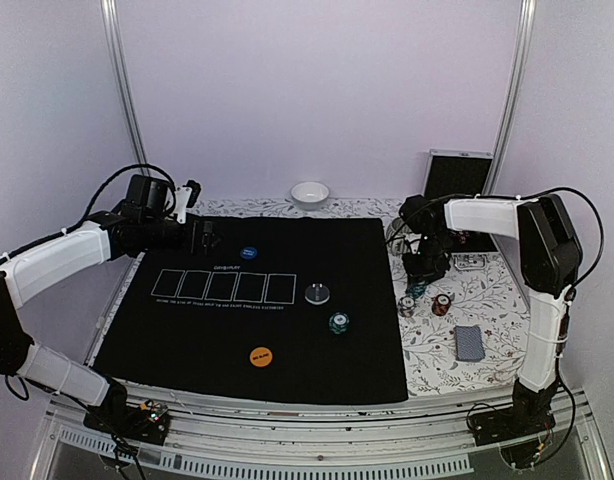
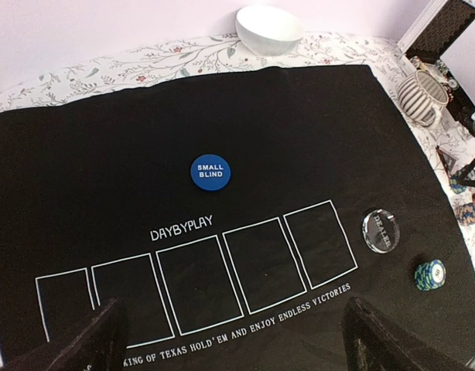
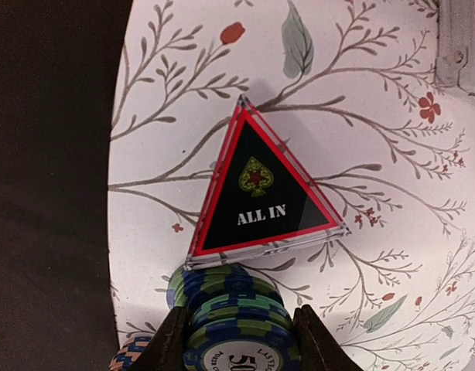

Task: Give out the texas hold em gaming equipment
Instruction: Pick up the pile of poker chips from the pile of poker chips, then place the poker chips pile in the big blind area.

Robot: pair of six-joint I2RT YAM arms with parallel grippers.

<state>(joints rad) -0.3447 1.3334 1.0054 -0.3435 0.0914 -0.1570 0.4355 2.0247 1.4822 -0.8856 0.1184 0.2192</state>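
I had my left gripper (image 1: 207, 238) at the upper left of the black mat (image 1: 287, 340), jaws wide apart, near the blue disc (image 1: 249, 253). At centre right of the top view, over the floral cloth (image 1: 492, 300), my right gripper (image 3: 241, 348) was clamped on a blue-green chip stack (image 3: 237, 313), just beside the red triangular marker (image 3: 261, 193).
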